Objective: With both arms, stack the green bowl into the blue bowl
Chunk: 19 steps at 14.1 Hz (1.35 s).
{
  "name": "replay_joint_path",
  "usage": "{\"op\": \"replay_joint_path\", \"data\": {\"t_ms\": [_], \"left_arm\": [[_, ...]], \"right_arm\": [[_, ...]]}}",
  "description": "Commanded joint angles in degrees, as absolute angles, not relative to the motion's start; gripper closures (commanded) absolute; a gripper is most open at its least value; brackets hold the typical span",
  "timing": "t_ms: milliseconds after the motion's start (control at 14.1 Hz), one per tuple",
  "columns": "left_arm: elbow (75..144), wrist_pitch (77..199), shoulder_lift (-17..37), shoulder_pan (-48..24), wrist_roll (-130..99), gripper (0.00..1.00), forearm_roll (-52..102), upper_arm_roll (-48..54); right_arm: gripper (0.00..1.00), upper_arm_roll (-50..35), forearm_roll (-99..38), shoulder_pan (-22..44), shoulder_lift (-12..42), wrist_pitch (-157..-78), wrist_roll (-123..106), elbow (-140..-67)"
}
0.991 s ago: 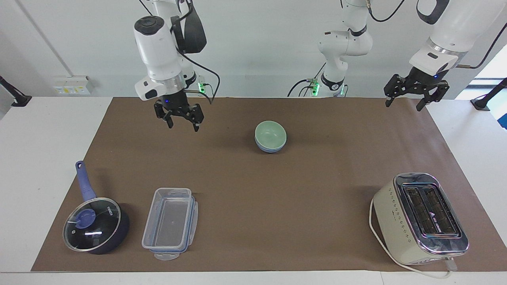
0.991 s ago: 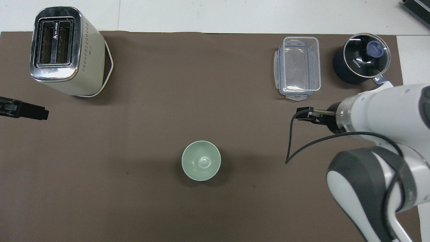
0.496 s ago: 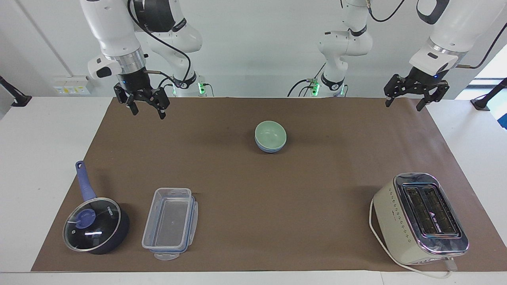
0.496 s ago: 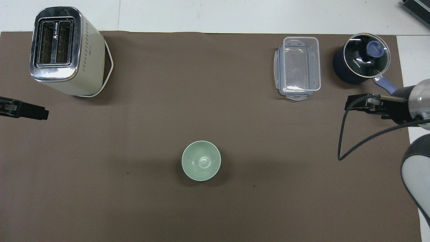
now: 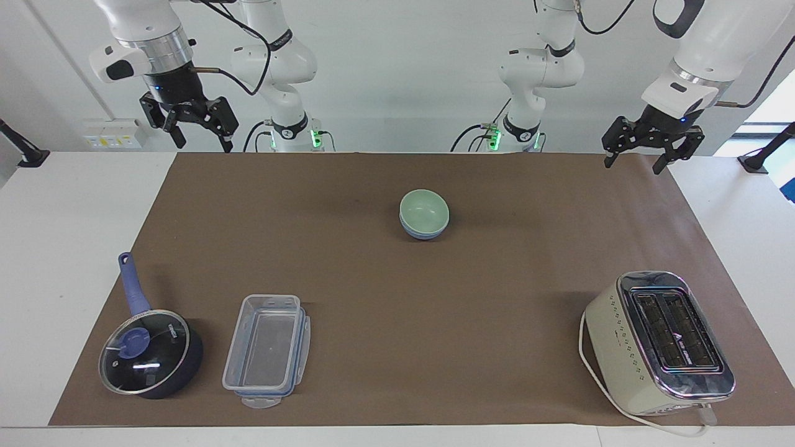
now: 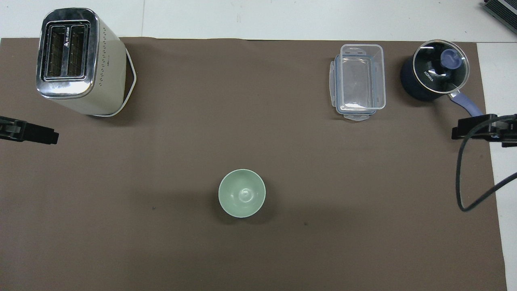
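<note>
We see the green bowl [image 5: 424, 212] nested in the blue bowl [image 5: 423, 234] mid-mat, well apart from our right gripper [image 5: 200, 134] and left gripper [image 5: 633, 155], both spread open and empty.

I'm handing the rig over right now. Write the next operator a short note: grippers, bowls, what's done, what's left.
Left gripper: open, empty, raised over the mat's edge at its own end.
Right gripper: open, empty, raised over the mat's edge at its own end.
Green bowl sits nested in the blue bowl, mid-mat, nearer the robots than the toaster.
Done: the stack.
Left: nothing visible; both arms wait.
</note>
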<state>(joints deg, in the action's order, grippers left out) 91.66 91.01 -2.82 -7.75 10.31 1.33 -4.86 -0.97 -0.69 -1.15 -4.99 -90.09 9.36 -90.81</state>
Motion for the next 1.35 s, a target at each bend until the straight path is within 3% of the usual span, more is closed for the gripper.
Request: {"op": "replay_joint_path", "data": {"t_ms": [0,283,1274], "left_arm": [[90.1,89.4,-2.3,-6.9,10.5,0.0,0.6,-4.3],[90.2,89.3,-2.4,-6.9,10.5,0.0,0.6,-4.3],[90.2,89.3,-2.4,-6.9,10.9,0.0,0.6,-4.3]], "right_arm": [[0.0,-1.6,-0.1,-2.2,-3.5,-89.1,7.4,-88.9],[0.0,-1.3,0.1,-2.2,-3.8,-85.5,6.2,-88.7],[0.0,-1.5,1.6,-2.2,-5.7,-86.6,3.5,-89.4]]}}
